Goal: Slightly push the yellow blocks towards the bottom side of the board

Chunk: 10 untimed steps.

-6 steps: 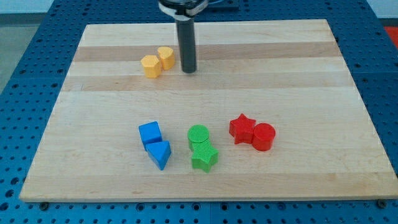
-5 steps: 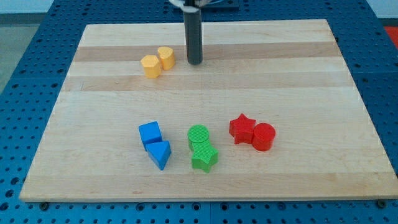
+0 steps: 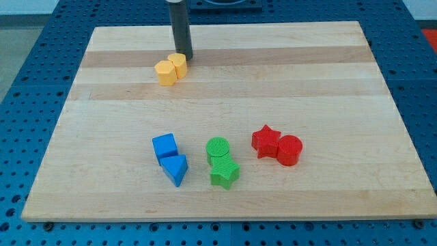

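Two yellow blocks sit touching near the view's top left of the wooden board: a yellow hexagon-like block [image 3: 164, 72] and a yellow rounded block [image 3: 179, 65] to its right. My tip [image 3: 183, 58] stands just above the rounded yellow block, at its top edge, touching or almost touching it. The dark rod rises from there out of the view's top.
A blue cube [image 3: 164, 145] and a blue triangle [image 3: 175, 168] lie at lower left of centre. A green cylinder [image 3: 218, 148] and a green star [image 3: 224, 173] lie in the lower middle. A red star [image 3: 265, 141] and a red cylinder [image 3: 289, 149] lie to the right. The board [image 3: 341, 82] is edged by blue pegboard.
My tip has moved to the view's left and upward, from right of the yellow blocks to just above the rounded one. The rounded yellow block has shifted slightly downward.
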Each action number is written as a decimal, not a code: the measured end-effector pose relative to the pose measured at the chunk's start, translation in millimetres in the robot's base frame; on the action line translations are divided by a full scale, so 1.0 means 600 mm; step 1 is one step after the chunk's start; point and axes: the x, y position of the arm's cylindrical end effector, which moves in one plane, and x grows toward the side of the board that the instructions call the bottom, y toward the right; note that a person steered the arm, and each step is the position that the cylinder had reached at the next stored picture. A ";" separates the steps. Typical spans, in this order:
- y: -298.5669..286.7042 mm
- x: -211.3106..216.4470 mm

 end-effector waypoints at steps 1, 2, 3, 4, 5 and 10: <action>-0.031 0.023; -0.061 0.048; -0.089 0.074; -0.114 0.103; -0.134 0.130; 0.006 0.025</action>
